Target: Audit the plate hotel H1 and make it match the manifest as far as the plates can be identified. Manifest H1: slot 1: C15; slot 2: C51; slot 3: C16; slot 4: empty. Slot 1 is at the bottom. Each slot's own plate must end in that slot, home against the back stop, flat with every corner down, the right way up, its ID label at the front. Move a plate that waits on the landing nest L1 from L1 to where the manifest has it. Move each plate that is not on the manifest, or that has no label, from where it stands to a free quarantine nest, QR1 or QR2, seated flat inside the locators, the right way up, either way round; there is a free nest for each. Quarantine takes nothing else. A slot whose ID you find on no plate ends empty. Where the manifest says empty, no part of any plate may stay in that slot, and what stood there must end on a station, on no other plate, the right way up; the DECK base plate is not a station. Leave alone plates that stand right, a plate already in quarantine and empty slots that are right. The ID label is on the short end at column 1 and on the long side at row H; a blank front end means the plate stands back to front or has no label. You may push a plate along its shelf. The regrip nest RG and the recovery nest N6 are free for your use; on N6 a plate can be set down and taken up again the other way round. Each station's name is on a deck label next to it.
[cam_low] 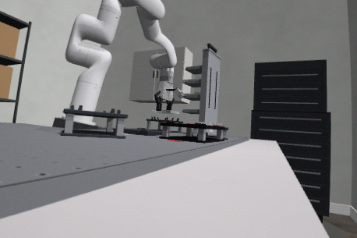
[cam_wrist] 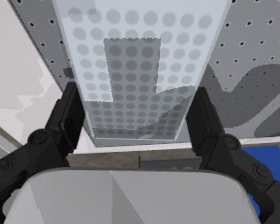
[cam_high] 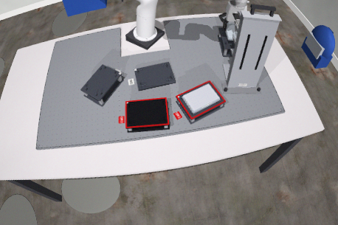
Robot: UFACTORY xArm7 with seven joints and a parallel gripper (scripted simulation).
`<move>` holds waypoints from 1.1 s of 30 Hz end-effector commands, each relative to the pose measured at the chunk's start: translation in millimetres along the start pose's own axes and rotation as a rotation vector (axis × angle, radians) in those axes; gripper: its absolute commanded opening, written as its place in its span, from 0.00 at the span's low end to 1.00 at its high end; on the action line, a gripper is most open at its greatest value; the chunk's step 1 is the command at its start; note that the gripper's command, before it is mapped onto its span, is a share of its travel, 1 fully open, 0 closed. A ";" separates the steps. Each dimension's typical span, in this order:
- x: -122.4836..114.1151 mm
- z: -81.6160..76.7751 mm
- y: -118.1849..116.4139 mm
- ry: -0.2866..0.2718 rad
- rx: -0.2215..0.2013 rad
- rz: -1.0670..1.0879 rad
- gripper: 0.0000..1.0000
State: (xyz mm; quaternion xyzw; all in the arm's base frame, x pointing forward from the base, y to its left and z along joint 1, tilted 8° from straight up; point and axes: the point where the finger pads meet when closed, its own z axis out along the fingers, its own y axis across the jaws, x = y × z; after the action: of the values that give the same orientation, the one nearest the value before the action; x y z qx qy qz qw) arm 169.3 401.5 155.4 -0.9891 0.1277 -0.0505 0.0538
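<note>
My gripper [cam_wrist: 136, 98] is shut across the width of a pale, translucent well plate [cam_wrist: 141, 65], one finger on each long side. The plate stretches away from the wrist camera. I read no label on it from here. In the top view the gripper [cam_high: 226, 41] is at the open front of the grey plate hotel H1 [cam_high: 252, 50], partly hidden by the tower. In the exterior view the gripper [cam_low: 164, 105] hangs just in front of the hotel's shelves [cam_low: 193, 90], at about the height of the lower shelves. What stands in the slots is hidden.
Two red-framed nests lie in front of the hotel: one shows a black top [cam_high: 147, 113], the other carries a white plate [cam_high: 201, 98]. A flat dark nest [cam_high: 154, 76] and a tilted dark nest [cam_high: 101, 83] stand to the left. The arm's base [cam_high: 145, 35] is behind them.
</note>
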 end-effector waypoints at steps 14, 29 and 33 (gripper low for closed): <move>-0.1 22.9 -2.0 -0.001 0.004 0.000 0.00; -0.1 22.8 -2.1 -0.001 0.004 0.000 0.00; -0.1 22.8 -2.1 -0.001 0.004 0.000 0.00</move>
State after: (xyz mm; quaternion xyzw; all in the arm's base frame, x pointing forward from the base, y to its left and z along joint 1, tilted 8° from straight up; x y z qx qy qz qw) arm 172.1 404.5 131.9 -0.9891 0.1276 -0.0499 0.0542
